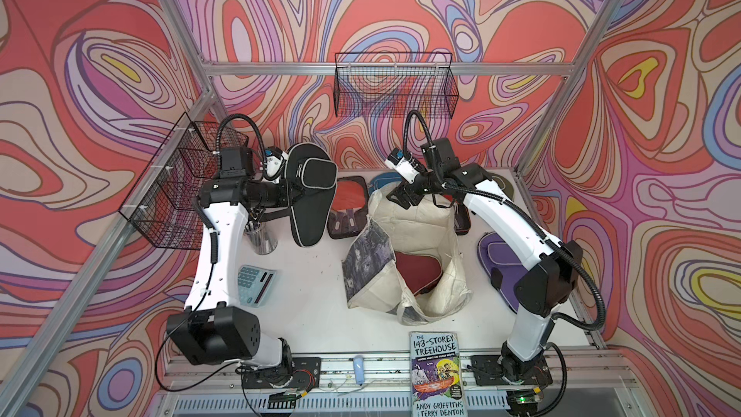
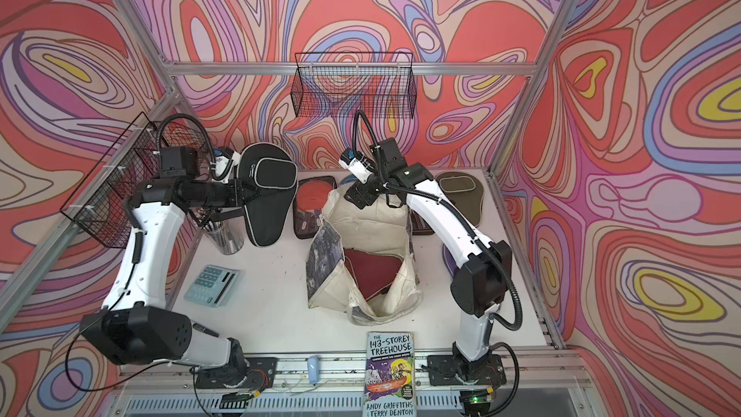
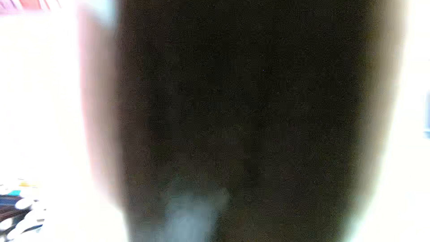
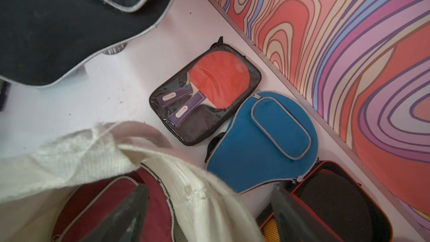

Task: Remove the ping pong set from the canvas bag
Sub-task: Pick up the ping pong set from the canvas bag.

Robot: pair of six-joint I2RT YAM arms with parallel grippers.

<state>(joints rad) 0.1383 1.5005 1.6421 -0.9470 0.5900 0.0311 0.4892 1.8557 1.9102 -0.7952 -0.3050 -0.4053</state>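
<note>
5 cases (image 4: 260,140), 2 packs (image 4: 204,89), 1 canvas bag (image 1: 417,226) | left gripper (image 1: 290,194) clamps black case (image 1: 310,214) | right gripper (image 1: 403,197) spread; maroon case (image 1: 417,270) nearer, inside bag

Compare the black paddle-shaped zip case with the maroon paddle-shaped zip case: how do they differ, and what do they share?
The black case is out of the cream canvas bag; the maroon case lies inside it. The left gripper holds the black case aloft; nothing grips the maroon case. The black case shows almost whole; bag fabric hides part of the maroon case. Both are paddle-shaped with pale piping.
</note>
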